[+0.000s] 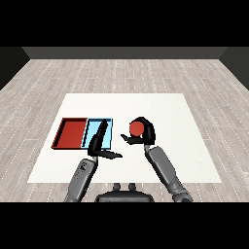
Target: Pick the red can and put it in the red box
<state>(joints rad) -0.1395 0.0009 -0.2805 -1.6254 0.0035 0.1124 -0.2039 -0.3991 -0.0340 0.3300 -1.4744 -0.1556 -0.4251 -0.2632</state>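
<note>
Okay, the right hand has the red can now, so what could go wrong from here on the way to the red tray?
1. The red tray is the far one from the right hand; the light blue tray lies between, so the red can might be set down short, in the wrong tray.
2. The left hand reaches over the light blue tray with its fingers straight, about on the can's likely path, so the hands may collide.

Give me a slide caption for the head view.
Right hand curled round the red can, right of the red tray and blue tray.
</note>
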